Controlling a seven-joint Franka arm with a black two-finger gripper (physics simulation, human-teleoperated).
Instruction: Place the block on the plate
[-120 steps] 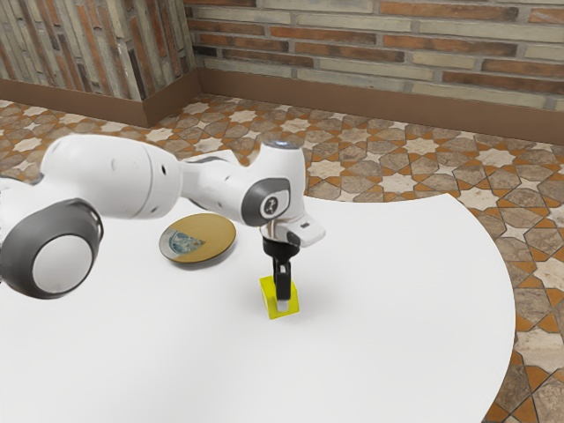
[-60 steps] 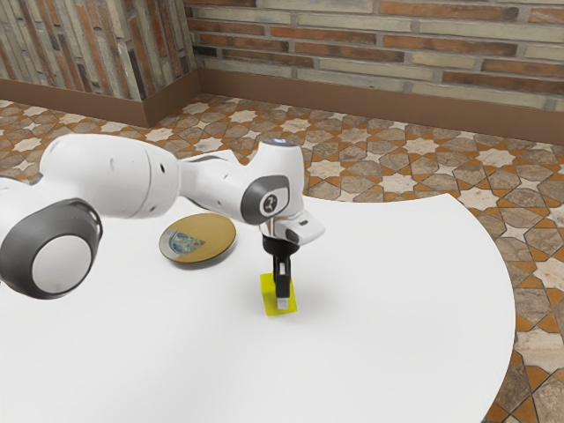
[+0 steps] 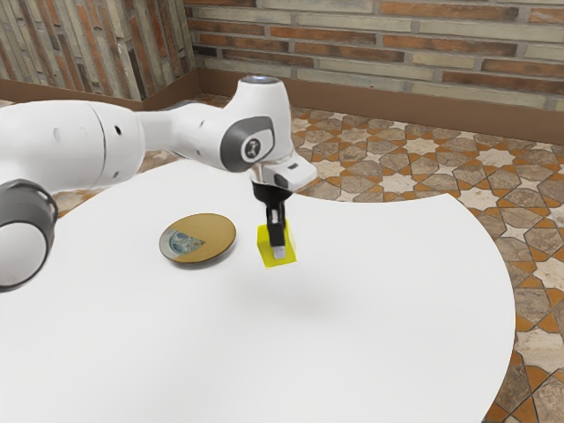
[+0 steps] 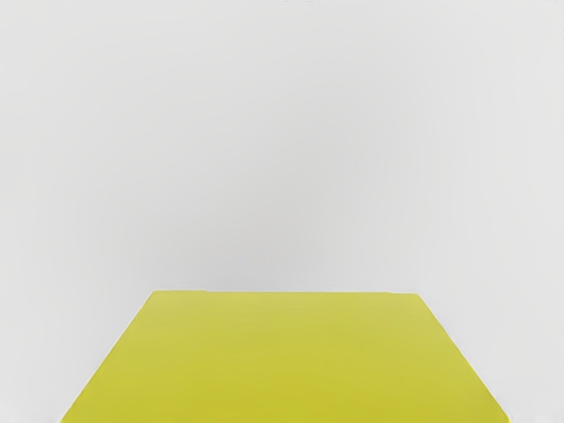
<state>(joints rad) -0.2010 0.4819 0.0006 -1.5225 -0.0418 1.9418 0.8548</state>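
Block (image 3: 265, 250) up in the air here, folks, held clear of the worktop (image 3: 388, 308), a soft shadow (image 3: 286, 310) spread on the white below it. The jaws come straight down from overhead and are pinching it, 1 pale tip (image 3: 279, 252) against the near side, the opposite contact hidden behind. Sensible hold, I'd say: squeezing 2 opposite sides leaves the underside free to land flat. And that height? It should let the block pass over the raised rim of the plate (image 3: 217, 233), which waits just off to the exterior view's left, nothing on it. So the pick looks done, the carry is the step in hand, and the placing is to come: across to the plate's middle, down gently, then let go. Too low and a bottom edge could clip that rim; too near the side and it might settle crooked. Lovely contrast in surfaces, too: the block plain, bright yellow, straight-edged and flat on top in the wrist view; the plate round and shallow, mustard-brown with a mottled grey-blue patch; the worktop smooth with a sweeping curved edge, over star-patterned floor tiles (image 3: 410, 150) and rough brick (image 3: 370, 44) behind.
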